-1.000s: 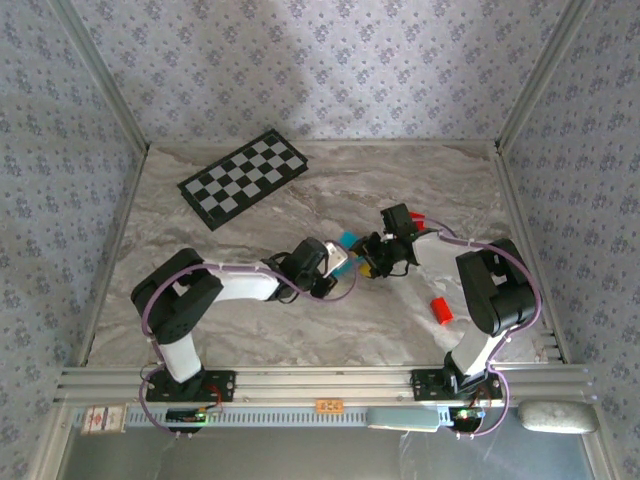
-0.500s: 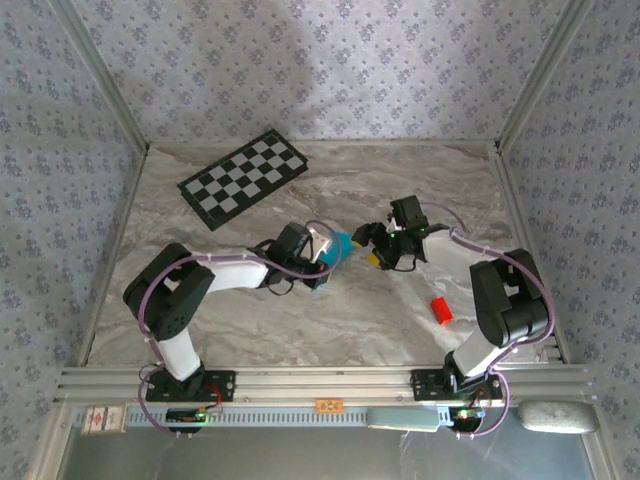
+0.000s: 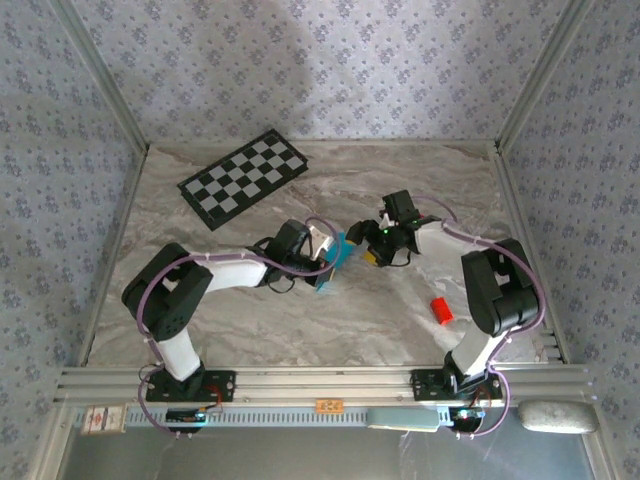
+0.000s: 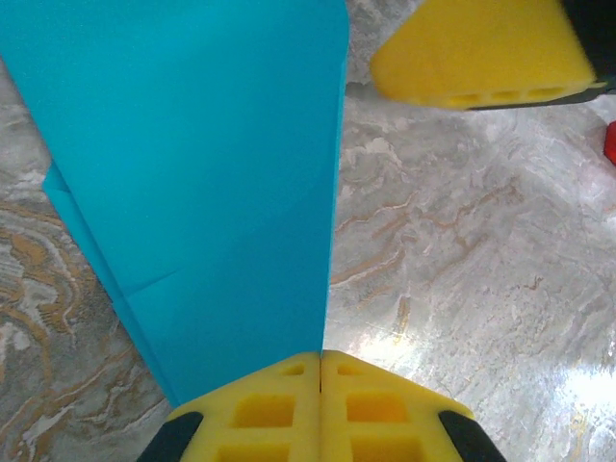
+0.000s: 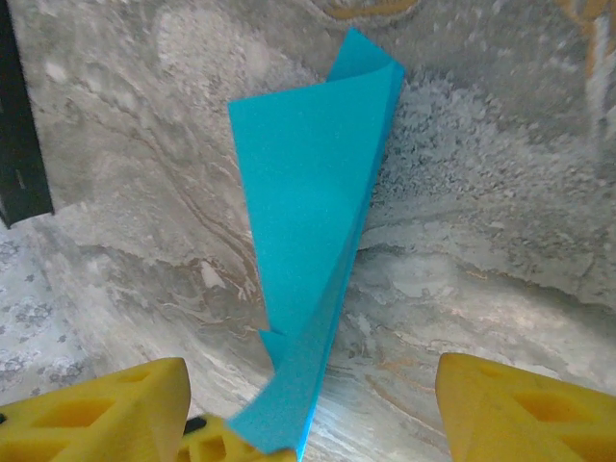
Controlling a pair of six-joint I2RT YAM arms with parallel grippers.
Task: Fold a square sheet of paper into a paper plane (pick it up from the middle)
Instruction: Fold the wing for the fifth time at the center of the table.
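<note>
The cyan paper (image 3: 334, 264), folded into a slim dart-like plane, stands on edge above the marble table, near the middle. My left gripper (image 3: 322, 256) is shut on its rear end; in the left wrist view the yellow pads (image 4: 320, 364) meet on the fold and the paper (image 4: 212, 183) rises away from them. My right gripper (image 3: 361, 246) is open just right of the paper. In the right wrist view its fingers (image 5: 96, 416) stand wide apart on either side of the paper (image 5: 308, 221) without touching it.
A black-and-white checkered board (image 3: 245, 177) lies at the back left. A red block (image 3: 441, 310) sits on the table near the right arm, and a red edge (image 4: 610, 142) shows at the left wrist view's right border. Patterned walls enclose the table.
The right gripper's jaws have widened and stand off the paper. The left gripper has lifted the paper a little and turned it more on edge.
</note>
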